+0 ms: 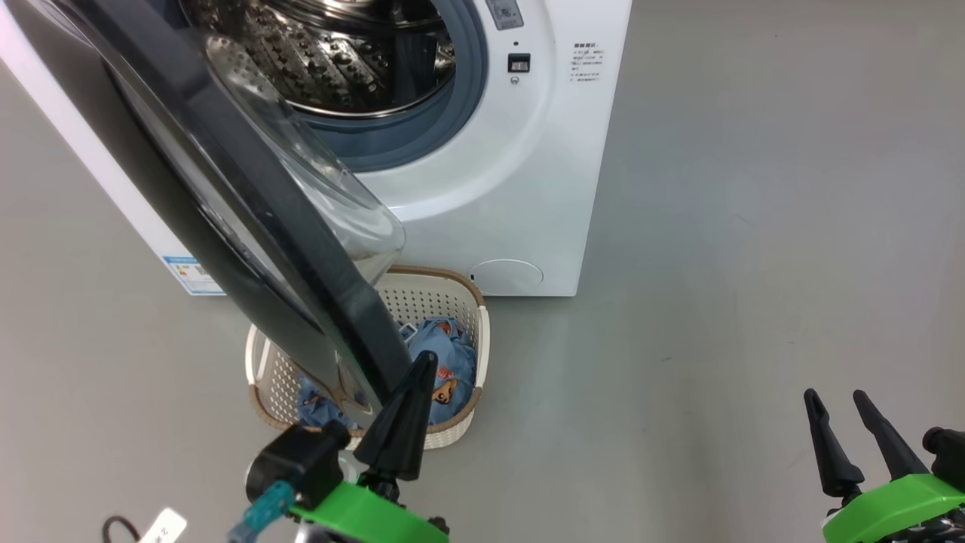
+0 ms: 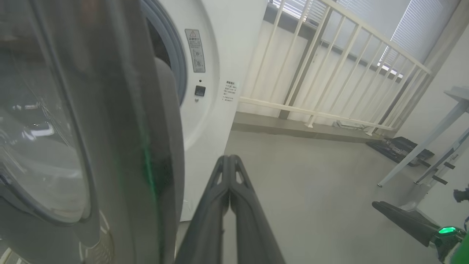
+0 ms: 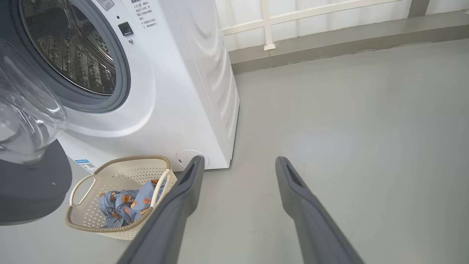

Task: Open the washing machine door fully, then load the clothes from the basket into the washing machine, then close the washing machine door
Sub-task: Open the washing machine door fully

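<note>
The door is noted just at ten o'clock of the pressed-together left claw; the spread right claw is well apart.

The left gripper sits low and left of centre in the head view, its two dark fingers pressed tight into a single spike that points up the frame with a slight lean right. In the lower right corner, the right gripper holds its jaws spread wide, both fingers angled up and a touch left.
</note>
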You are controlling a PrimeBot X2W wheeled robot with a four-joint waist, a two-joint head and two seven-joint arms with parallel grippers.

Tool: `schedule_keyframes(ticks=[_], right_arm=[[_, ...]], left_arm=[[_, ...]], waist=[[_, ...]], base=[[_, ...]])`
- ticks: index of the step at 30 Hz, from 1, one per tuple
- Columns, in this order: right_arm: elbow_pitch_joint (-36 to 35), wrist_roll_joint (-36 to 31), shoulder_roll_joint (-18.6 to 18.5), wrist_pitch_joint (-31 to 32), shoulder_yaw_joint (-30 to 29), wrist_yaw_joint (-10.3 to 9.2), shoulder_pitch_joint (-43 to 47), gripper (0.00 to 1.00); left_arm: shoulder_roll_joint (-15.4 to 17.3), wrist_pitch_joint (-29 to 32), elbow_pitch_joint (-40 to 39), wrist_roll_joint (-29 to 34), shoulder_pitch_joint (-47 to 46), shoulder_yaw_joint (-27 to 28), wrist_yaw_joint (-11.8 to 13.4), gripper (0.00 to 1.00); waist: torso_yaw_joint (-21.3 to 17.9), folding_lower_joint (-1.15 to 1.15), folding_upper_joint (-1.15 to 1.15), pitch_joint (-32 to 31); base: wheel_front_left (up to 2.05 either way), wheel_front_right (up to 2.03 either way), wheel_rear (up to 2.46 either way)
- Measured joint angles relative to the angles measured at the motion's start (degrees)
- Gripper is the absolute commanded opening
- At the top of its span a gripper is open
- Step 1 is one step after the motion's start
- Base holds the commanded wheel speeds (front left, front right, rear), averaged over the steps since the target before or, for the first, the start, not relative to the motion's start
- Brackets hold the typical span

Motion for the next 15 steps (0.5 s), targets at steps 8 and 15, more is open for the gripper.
schedule_keyframes(ticks=[8,15], right_arm=[[-0.25,-1.46,0.01,0.0,-0.32,0.0,0.03,1.0],[-0.92,-1.18,-0.03,0.0,-0.26,0.0,0.04,1.0]], left_arm=[[-0.02,-0.15,6.17,-2.85,-3.83,-0.97,1.27,0.0],[-0.1,-0.21,8.81,-5.17,-5.39,-0.71,1.26,0.0]], waist=[[0.11,0.0,0.0,0.02],[0.44,0.0,0.0,0.38]], base=[[0.0,0.0,0.0],[0.0,0.0,0.0]])
